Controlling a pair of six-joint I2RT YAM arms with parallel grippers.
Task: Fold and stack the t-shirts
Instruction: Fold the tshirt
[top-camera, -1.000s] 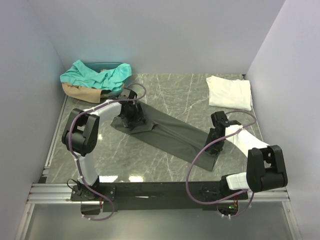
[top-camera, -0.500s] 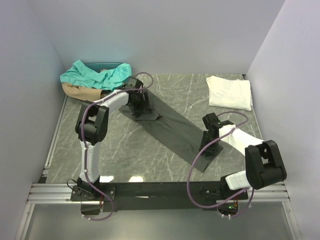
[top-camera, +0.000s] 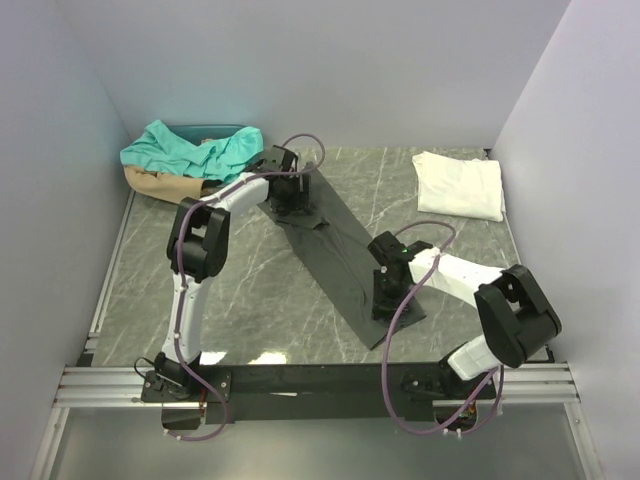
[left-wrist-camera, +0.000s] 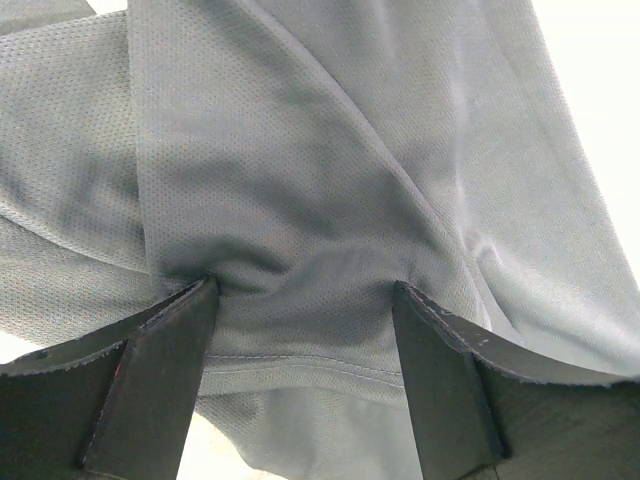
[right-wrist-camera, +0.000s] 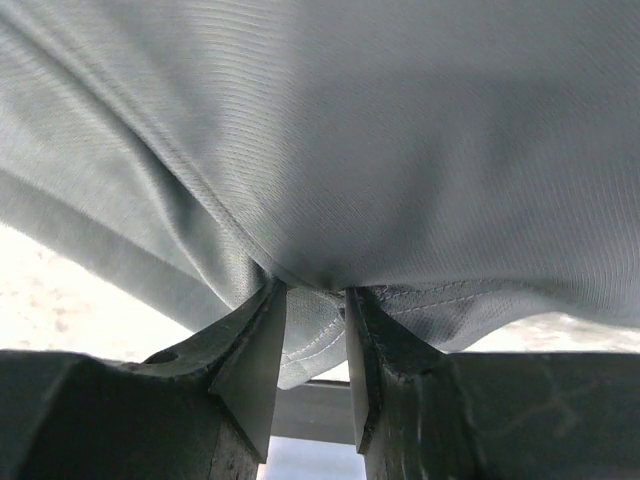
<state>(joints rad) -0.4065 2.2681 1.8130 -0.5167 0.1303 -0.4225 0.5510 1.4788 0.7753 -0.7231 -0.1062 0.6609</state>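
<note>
The big stone desk (top-camera: 250, 290) has the dark grey t-shirt (top-camera: 335, 255) lying across its middle. It is pulled out into one long thin strip, from the far left down to the near right. A white t-shirt (top-camera: 458, 185) sits folded in the far right corner. A teal shirt (top-camera: 185, 148) and a tan shirt (top-camera: 155, 185) lie in a messy heap in the far left corner.

The left gripper (top-camera: 297, 195) is at the far end of the strip. Its fingers stand wide apart, pressing down on the grey cloth under them. The right gripper (top-camera: 383, 300) is at the near end. Its fingers are almost together and pinch the hem tight.

I think they are in the middle of folding the grey one, with one end pressed down and the other held. Next, I think one end must be carried over to meet the other, with both ends held tight so the cloth lies flat. Then it can go on the white one.
</note>
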